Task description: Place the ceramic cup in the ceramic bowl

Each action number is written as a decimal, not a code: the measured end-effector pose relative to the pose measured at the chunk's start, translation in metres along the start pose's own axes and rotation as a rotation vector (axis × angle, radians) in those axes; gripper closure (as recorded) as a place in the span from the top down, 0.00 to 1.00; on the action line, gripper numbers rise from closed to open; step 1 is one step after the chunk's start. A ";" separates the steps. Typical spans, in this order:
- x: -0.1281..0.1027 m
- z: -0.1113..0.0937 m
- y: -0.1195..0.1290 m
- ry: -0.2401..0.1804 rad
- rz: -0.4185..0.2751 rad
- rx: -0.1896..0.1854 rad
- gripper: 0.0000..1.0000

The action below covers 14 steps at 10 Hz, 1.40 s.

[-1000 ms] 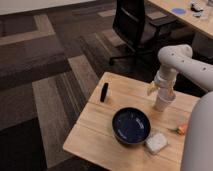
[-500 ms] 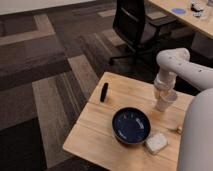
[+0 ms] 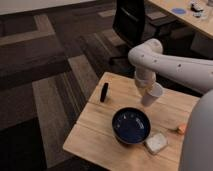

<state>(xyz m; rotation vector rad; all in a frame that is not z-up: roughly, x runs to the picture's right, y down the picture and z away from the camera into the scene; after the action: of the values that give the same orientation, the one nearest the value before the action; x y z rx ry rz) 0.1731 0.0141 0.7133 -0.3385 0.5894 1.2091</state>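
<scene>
The white ceramic cup [image 3: 152, 94] hangs tilted in my gripper [image 3: 146, 86], well above the wooden table [image 3: 95, 130]. The gripper comes down from the white arm and is shut on the cup's upper part, which hides part of the rim. The dark navy ceramic bowl [image 3: 131, 125] sits on the table, in front of and slightly left of the cup, with a small gap between them. The bowl looks empty.
A small black upright object [image 3: 104, 92] stands at the table's left side. A whitish sponge-like block [image 3: 156, 143] lies right of the bowl, and a small orange thing [image 3: 181, 129] near the right edge. A black office chair [image 3: 131, 22] stands behind the table, by a desk [image 3: 187, 12].
The arm has swung left and risen slightly over the table. The cup has moved with the gripper from the table's right side toward the bowl, and is now tilted.
</scene>
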 end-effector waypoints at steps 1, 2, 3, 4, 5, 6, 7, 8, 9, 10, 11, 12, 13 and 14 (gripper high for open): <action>0.012 -0.016 0.021 -0.004 -0.041 0.019 0.00; 0.021 -0.026 0.035 -0.008 -0.061 0.029 0.00; 0.031 -0.032 0.048 -0.008 -0.075 0.031 0.00; 0.041 -0.034 0.061 -0.003 -0.089 0.025 0.00; 0.055 -0.028 0.075 0.016 -0.096 0.011 0.00; 0.062 -0.022 0.077 0.033 -0.090 0.006 0.00; 0.071 -0.009 0.078 0.054 -0.085 0.004 0.00; 0.074 -0.003 0.078 0.058 -0.086 0.006 0.00; 0.078 0.005 0.079 0.062 -0.102 0.014 0.00; 0.082 0.012 0.082 0.067 -0.120 0.022 0.00; 0.088 0.024 0.083 0.075 -0.154 0.041 0.00; 0.089 0.028 0.085 0.077 -0.168 0.046 0.00; 0.091 0.036 0.089 0.081 -0.205 0.050 0.00; 0.091 0.039 0.091 0.082 -0.218 0.052 0.00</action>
<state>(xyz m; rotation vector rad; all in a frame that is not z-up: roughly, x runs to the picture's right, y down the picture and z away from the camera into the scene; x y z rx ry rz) 0.1181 0.1361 0.6965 -0.3998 0.6366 0.9722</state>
